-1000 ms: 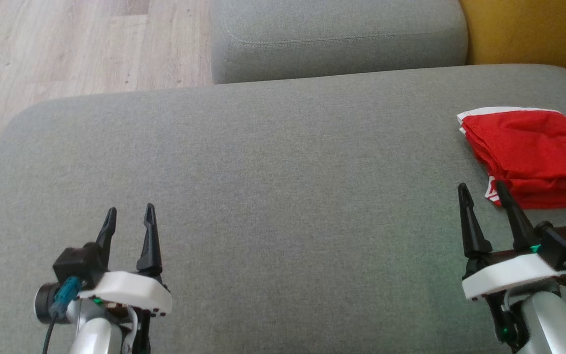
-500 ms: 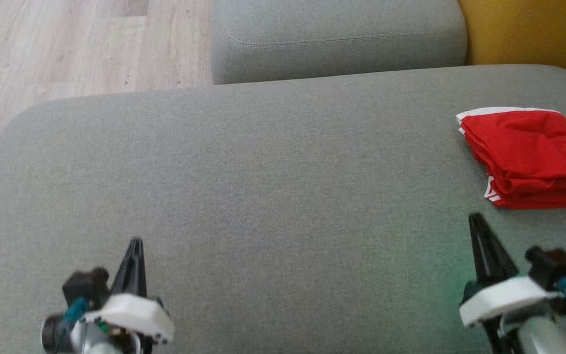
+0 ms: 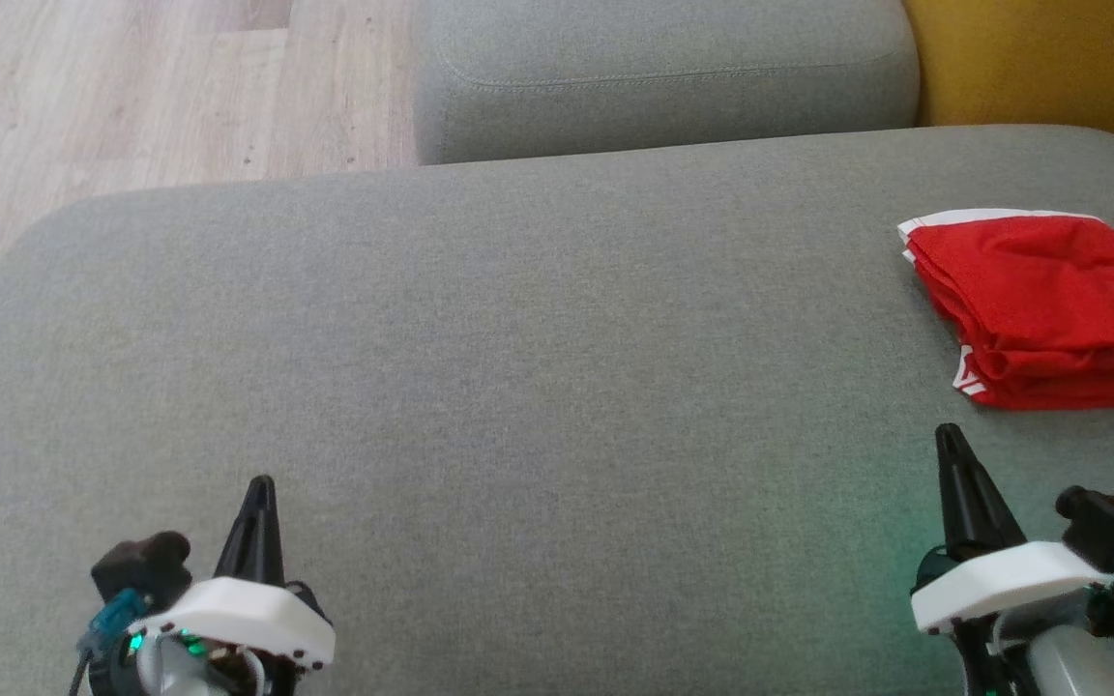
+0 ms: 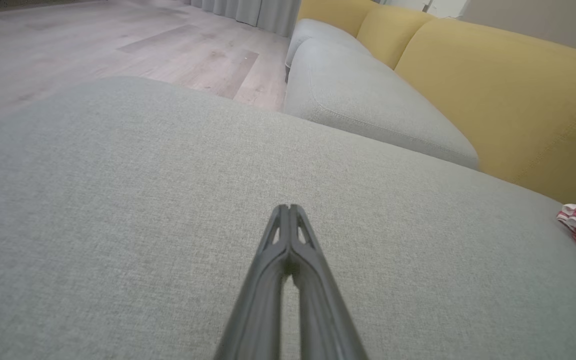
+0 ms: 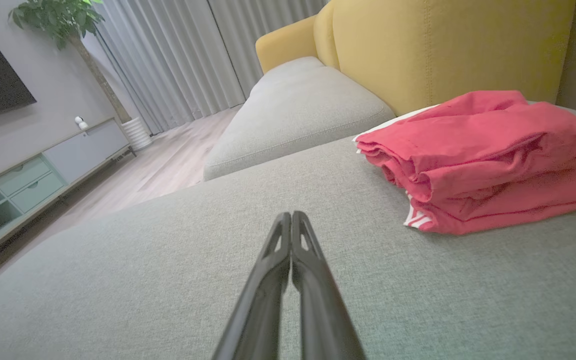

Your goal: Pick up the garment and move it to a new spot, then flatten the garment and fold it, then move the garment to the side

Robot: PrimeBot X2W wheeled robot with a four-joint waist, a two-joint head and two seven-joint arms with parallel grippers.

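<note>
Near the front edge of the grey sofa seat (image 3: 518, 387), the left gripper (image 3: 260, 481) and the right gripper (image 3: 950, 431) hang low over the fabric. Each has its two dark fingers pressed together and holds nothing.

The red garment (image 3: 1040, 309) lies ahead of the right gripper and a little to its right, near the fingertips but apart from them. It rests against the seat's right edge, toward the far right corner. It is a folded stack with white stripes at its near left corner. Its long axis seems to run across the seat, though its right end passes out of the head view.

The right arm is plainly the nearer. The left is well apart, with the bare width of the seat between, and nothing stands between the right fingertips and the stack.

With the garment folded and set aside, the task looks close to done. Any further reach would likely fall to the right arm, which would first have to spread its fingers.

Beyond the seat's far edge are a second grey cushion (image 3: 663, 77), a yellow backrest (image 3: 1040, 58) and a wooden floor (image 3: 131, 97).
</note>
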